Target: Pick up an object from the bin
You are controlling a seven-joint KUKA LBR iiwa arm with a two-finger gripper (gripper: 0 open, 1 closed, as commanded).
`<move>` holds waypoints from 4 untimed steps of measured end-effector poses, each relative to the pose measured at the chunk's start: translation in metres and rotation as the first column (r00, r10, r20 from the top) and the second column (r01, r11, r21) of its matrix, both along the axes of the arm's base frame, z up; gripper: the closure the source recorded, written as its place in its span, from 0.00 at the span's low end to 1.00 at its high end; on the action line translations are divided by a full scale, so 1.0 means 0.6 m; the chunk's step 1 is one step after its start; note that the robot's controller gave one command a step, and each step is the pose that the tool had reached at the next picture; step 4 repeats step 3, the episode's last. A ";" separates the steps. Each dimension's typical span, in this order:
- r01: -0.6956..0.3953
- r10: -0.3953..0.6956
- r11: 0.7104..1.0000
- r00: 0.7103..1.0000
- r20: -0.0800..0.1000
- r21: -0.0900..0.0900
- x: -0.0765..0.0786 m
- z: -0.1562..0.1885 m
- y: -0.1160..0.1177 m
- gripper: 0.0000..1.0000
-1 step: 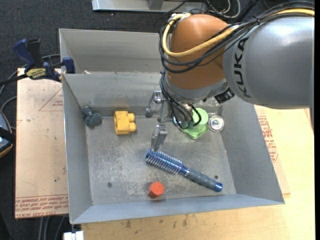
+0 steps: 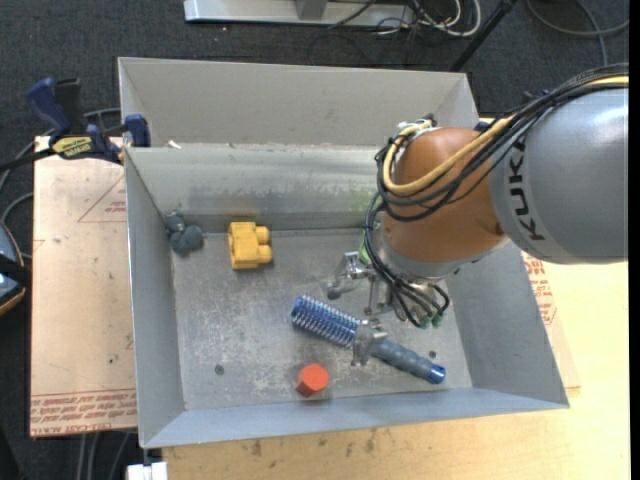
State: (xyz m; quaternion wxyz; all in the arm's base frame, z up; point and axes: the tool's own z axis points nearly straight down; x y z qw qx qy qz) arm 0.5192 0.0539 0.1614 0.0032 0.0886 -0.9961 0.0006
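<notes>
The hand (image 2: pixel 356 308) hangs low in the bin (image 2: pixel 250 368), released: its two fingers (image 2: pixel 345 268) stand well apart with nothing clamped between them. Directly beneath it lies a brush (image 2: pixel 325 318), with the blue bristled head under the hand and the grey handle running away toward the bin's near right corner. One fingertip appears to sit at the brush's neck, where head meets handle. The other is on the far side of the head, clear of it. I cannot tell whether either one touches.

Just past the brush, on the near side, is a small orange cap (image 2: pixel 313 379). Well off to the far left of the hand sits a yellow block (image 2: pixel 248 245), and further left is a small grey piece (image 2: pixel 184 235) against the wall.

The brush looks to be the thing to take. To do it well, centre the fingers across the narrow neck or the head, not lengthwise. Come down until the tips straddle it, then close squarely. An off-centre grip would likely let the long handle swing and tip out.
</notes>
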 end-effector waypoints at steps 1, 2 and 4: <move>0.100 -0.100 0.995 0.995 0.014 0.005 0.049 -0.149 0.035 0.00; 0.102 -0.102 0.995 0.995 0.020 0.008 0.051 -0.141 0.036 1.00; 0.017 -0.017 1.000 1.000 0.016 0.004 0.062 0.205 0.013 1.00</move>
